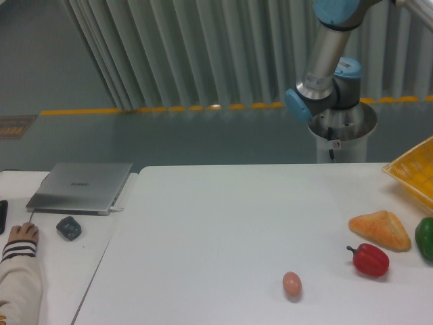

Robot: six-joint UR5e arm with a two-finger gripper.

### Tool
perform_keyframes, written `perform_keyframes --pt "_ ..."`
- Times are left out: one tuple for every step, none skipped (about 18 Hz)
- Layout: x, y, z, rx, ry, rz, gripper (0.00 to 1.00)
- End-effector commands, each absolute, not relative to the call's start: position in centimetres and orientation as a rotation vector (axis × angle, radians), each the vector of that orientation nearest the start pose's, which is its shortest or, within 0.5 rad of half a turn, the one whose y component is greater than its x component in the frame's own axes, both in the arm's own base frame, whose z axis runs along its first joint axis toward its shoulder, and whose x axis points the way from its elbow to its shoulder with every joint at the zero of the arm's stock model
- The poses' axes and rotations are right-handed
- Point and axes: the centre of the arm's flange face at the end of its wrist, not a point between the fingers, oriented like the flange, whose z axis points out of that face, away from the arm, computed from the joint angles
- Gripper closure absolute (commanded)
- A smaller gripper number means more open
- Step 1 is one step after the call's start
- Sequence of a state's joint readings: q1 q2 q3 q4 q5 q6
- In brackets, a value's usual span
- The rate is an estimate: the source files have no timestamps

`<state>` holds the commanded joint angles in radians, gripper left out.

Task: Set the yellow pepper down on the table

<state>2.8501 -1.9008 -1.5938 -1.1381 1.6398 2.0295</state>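
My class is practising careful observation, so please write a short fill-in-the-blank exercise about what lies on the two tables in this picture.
1. The red pepper lies just in front of the triangular ____.
2. The small egg lies to the ____ of the red pepper in the picture.
3. On the narrower desk, the closed ____ lies behind a small dark object.
4. A basket of ____ colour reaches in at the right edge.

Missing words: bread; left; laptop; yellow

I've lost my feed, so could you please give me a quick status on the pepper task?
Gripper out of view, only arm showing. Yellow pepper not visible. On table: egg, red pepper, bread.
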Motion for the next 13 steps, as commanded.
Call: perform_keyframes --pt "-54.6 29.3 35.0 -2.996 1.167 0.116 0.71" --pt "-53.9 29.0 36.5 -2.997 1.165 0.116 0.71" --pt "-53.2 28.9 37.9 -2.995 1.166 0.128 0.71" --pt "-52.6 28.8 39.0 -2.992 1.165 0.146 0.71" --pt "-52.2 29.2 39.5 -2.989 1.166 0.157 0.71" --pt "-51.9 29.5 39.7 -2.988 1.163 0.162 0.71" --pt "-51.6 30.0 39.8 -2.981 1.173 0.168 0.71" --pt "-51.2 30.7 40.3 -2.976 1.184 0.186 0.71" --pt "-50.9 31.5 40.8 -2.976 1.171 0.205 0.71" --pt "-50.7 32.5 41.2 -2.982 1.143 0.224 0.71" --pt "-50.4 33.7 41.6 -2.987 1.113 0.244 0.71" --pt "-50.3 35.1 41.7 -2.989 1.086 0.253 0.71" --pt "-50.2 36.5 41.7 -2.991 1.063 0.262 0.71"
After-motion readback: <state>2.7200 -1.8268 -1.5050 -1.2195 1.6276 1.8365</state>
